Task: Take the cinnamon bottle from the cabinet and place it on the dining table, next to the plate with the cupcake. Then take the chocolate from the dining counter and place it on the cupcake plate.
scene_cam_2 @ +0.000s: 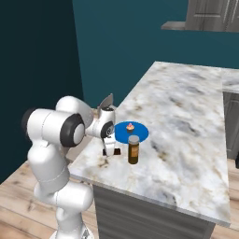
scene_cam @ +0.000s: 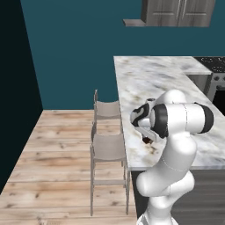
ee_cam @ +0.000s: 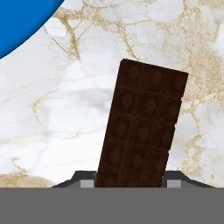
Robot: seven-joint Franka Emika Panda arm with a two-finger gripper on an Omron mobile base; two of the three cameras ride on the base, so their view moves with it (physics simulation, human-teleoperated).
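Chocolate (ee_cam: 142, 127) ×1, pinched between gripper (ee_cam: 130, 183) jaws. One plate (scene_cam_2: 131, 132), one cupcake (scene_cam_2: 130, 127), one cinnamon bottle (scene_cam_2: 133, 149) at plate's 6 o'clock; label unreadable.

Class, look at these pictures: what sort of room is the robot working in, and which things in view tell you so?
Most likely a home kitchen with a dining island. The clues: a long marble-topped counter with chairs tucked beside it, dark wall cabinets above, and food on the counter, a cupcake on a blue plate.

a glossy white arm (scene_cam_2: 51, 154) of rounded segments with black bands at the joints
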